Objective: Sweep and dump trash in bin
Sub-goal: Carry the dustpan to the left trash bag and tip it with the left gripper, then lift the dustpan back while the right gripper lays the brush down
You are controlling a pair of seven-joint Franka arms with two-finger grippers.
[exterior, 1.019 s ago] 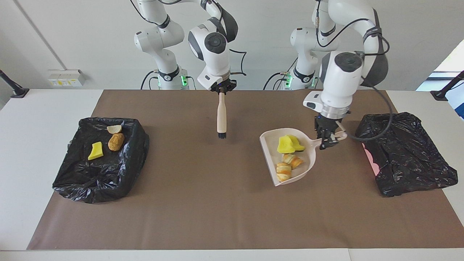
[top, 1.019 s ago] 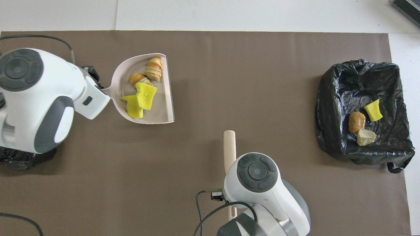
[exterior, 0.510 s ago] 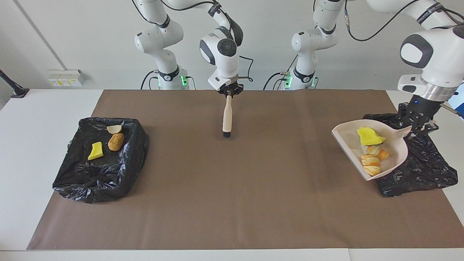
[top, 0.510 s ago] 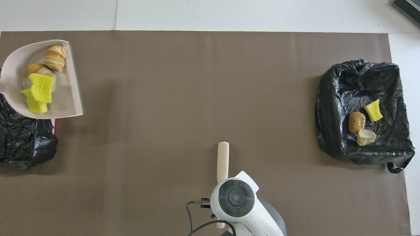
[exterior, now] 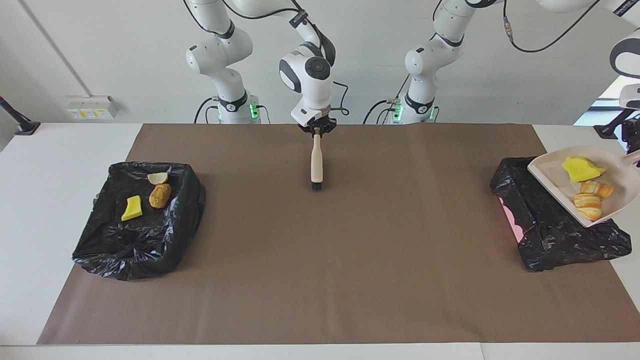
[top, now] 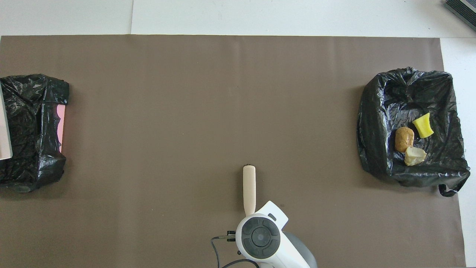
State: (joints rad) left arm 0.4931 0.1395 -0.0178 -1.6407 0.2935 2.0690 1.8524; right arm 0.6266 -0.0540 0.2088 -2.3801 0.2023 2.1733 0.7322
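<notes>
My right gripper (exterior: 317, 131) is pinched on the brush (exterior: 316, 165) handle. The brush is held roughly level, pointing out over the brown mat (exterior: 320, 280) near the robots' edge of it, about midway between the two bins. Whether the bristles touch the mat I cannot tell.

My left gripper (exterior: 634, 142) sits at the very edge of the facing view, mostly cut off; I read it as clamped on the handle of the dustpan (exterior: 552, 181). The dustpan is raised and tilted over the black-bagged bin (exterior: 545, 230) at the left arm's end of the table. In the overhead view only a sliver of the pan's edge shows.

The trash (exterior: 582, 169) lies in the dustpan: yellow wedges toward the handle end, orange-brown croissant lumps (exterior: 590, 192) lower down the slope. I see no contents in the bin under it; a patch of pink shows where the bag is pulled back.

The second bagged bin (exterior: 100, 240), at the right arm's end, holds a yellow wedge (exterior: 132, 208), a brown bread lump (exterior: 160, 195) and a pale scrap (exterior: 158, 177).
</notes>
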